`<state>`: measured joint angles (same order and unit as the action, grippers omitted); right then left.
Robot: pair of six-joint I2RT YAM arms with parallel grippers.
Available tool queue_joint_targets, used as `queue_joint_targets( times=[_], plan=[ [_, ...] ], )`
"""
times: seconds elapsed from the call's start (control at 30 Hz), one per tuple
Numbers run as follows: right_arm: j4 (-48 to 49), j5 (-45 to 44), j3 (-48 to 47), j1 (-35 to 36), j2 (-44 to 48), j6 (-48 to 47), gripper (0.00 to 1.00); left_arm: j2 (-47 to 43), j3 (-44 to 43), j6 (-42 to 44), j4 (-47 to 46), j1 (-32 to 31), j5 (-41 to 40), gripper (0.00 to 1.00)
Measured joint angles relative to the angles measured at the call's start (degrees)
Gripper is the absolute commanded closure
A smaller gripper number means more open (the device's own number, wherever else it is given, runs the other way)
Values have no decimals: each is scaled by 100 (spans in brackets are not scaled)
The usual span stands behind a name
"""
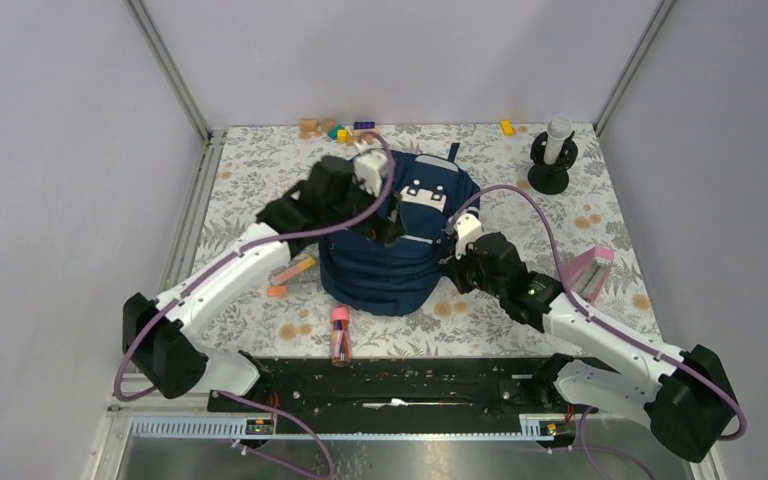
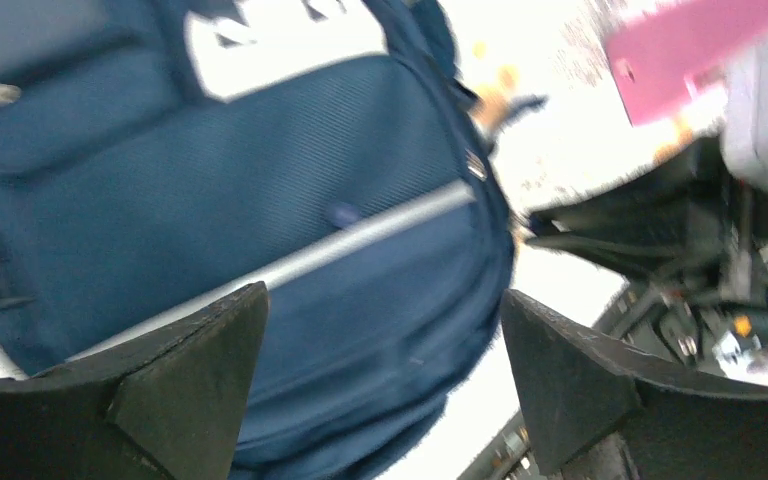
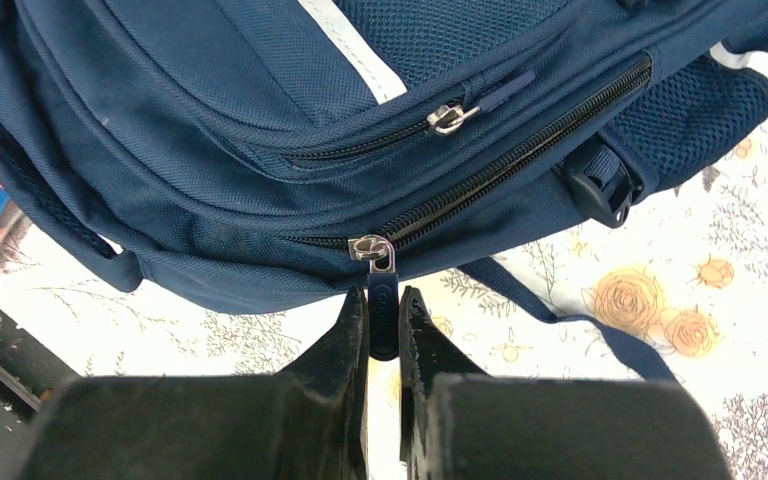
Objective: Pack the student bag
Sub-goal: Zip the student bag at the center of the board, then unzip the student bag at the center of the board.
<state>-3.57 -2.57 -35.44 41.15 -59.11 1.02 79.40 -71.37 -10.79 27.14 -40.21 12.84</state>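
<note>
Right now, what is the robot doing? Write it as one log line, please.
left tool: open, facing student bag | right tool: shut on zipper pull | step: working bag zipper

The student bag (image 1: 400, 240) lies mid-way on the table (image 1: 250, 190); blocks (image 1: 335, 128) sit behind it; pens (image 1: 295, 272) lie just left of it. The right gripper (image 3: 383, 300), at its right side, pinches its zipper pull (image 3: 381, 335); the left gripper (image 2: 385, 310) hangs over its left side.

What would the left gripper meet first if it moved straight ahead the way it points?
Probably the large navy-blue fabric backpack, near its light reflective stripe; the open left gripper faces it, though depth is unclear.
</note>
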Motion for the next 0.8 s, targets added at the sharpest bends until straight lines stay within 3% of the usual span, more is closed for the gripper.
queue_joint_targets(
  times=[0.13,0.3,0.63,0.7,0.8],
  plan=[
    [-63,-122,177,7,164,35,100,-168,-197,-72,-33,979,-103,8],
    [-85,-258,337,13,378,33,100,-26,197,-496,-90,2203,280,17],
    [-131,-297,422,13,461,26,100,584,927,-929,146,2723,844,56],
    [-133,-297,422,13,435,35,100,658,925,-964,142,2771,957,58],
    [-136,-299,422,13,424,42,100,734,925,-1014,142,2774,1078,53]
  ],
)
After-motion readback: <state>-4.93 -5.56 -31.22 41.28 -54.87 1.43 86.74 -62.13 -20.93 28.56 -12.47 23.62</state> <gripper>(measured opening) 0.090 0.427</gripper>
